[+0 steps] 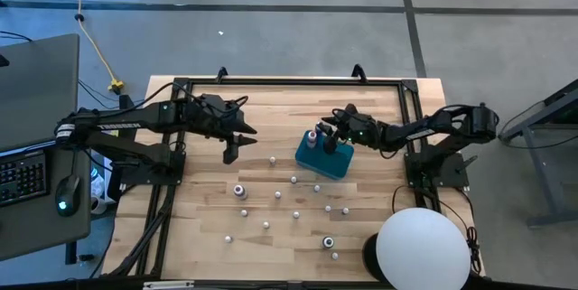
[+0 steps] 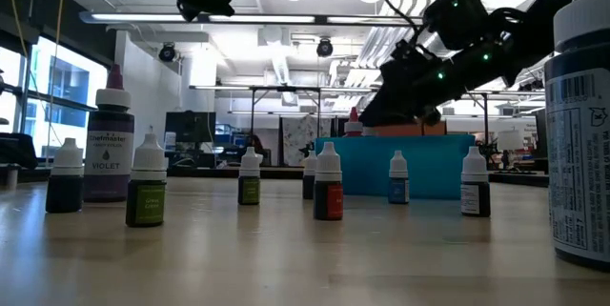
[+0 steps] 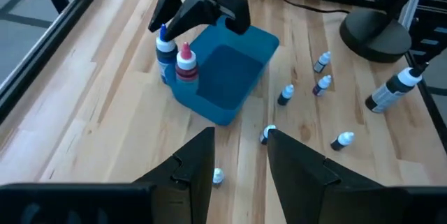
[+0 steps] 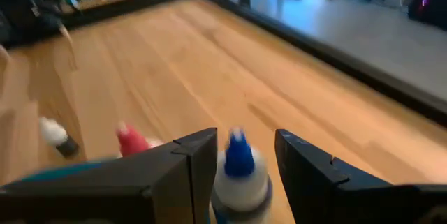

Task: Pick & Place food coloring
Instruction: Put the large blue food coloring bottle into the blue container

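Observation:
The teal box (image 1: 332, 163) lies right of the table's middle. A red-topped bottle (image 3: 186, 63) stands in its corner. Beside it is a blue-topped food coloring bottle (image 3: 165, 47), with my right gripper (image 4: 244, 151) still part open around it over the box. Several small food coloring bottles (image 1: 277, 194) stand scattered on the wood nearer the front, along with two larger ones (image 1: 240, 191) (image 1: 330, 242). My left gripper (image 3: 241, 151) hangs open above the table to the box's left, with nothing between its fingers. My right gripper has the blue-topped bottle between its two fingers, at the white shoulder (image 4: 241, 182) just below the blue cap. The fingers slant down from the table's right side. The bottle is upright in the box's corner, and the box wall hides its foot.
A black frame (image 1: 289, 82) runs round the table's edges. A white dome on a black base (image 1: 423, 249) stands at the front right corner. A desk with keyboard and mouse (image 1: 63, 191) is off the left side. Bare wood lies far of the box.

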Controlling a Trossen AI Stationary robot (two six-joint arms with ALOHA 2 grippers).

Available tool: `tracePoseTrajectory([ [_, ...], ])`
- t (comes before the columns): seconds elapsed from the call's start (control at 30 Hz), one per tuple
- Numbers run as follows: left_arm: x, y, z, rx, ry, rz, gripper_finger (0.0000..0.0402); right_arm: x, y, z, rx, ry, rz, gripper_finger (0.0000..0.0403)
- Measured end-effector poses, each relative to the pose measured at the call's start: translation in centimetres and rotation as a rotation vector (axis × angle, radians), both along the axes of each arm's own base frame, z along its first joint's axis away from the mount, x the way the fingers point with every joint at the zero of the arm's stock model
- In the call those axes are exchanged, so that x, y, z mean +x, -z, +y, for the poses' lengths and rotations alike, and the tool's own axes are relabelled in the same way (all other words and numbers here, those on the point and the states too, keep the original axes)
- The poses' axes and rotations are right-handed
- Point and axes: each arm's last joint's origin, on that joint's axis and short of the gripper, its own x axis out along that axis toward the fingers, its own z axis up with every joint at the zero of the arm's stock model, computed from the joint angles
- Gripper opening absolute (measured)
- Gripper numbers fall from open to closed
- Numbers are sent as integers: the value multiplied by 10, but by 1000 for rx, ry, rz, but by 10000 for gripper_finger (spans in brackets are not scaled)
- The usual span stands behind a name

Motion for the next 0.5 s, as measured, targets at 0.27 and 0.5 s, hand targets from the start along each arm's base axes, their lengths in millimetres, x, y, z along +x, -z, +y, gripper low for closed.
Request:
tracePoseTrajectory([
  [0.27,0,0,2,47,-56,3,131,-3,2,-8,18,-2,14,99],
  [0.5,0,0,2,51,-64,4,131,-5,3,-14,62,-23,10,38],
])
